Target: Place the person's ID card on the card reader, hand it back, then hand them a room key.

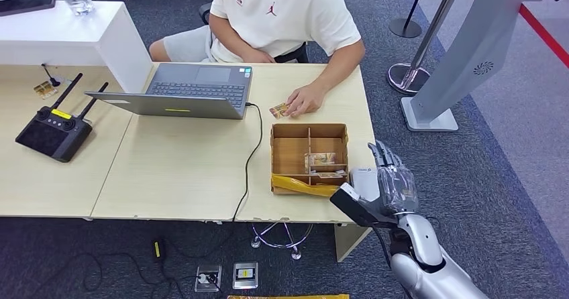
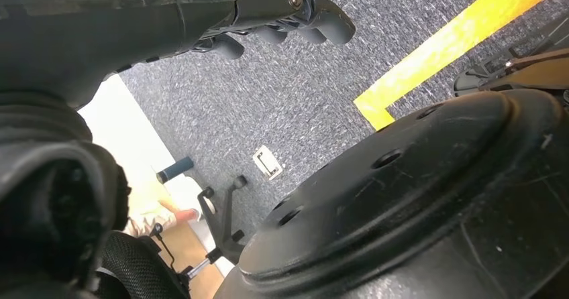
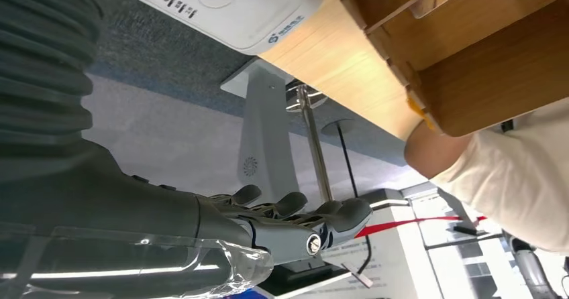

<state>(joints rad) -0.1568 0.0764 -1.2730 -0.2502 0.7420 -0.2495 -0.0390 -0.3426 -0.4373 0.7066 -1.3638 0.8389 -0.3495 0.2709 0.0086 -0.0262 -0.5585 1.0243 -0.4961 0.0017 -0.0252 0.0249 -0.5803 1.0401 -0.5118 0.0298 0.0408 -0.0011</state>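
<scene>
Grey carpet surrounds a pale wooden desk (image 1: 181,171) where a person (image 1: 282,17) in a cream shirt sits opposite us; their hand (image 1: 305,101) rests on the ID card (image 1: 279,109), flat on the desk well beyond our fingertips, probably set there for us to collect; our right hand (image 1: 392,182) is raised at the desk's near right corner, fingers extended and slightly apart, holding nothing, which we judge to be a ready pose before the reach; just beside those fingers, on the thumb side, lies the white card reader (image 1: 366,178), close so a card can be laid on it in one short move; past the reader, between our fingers and the person's hand, stands a wooden divided tray (image 1: 288,153) with small cards (image 1: 321,159) in its compartments, likely the room keys, though too small to confirm; our left hand (image 2: 268,17) hangs low over the carpet, fingers extended with nothing between them; a laptop (image 1: 194,91) and a black remote controller (image 1: 54,130) sit far across the desk from our fingers
</scene>
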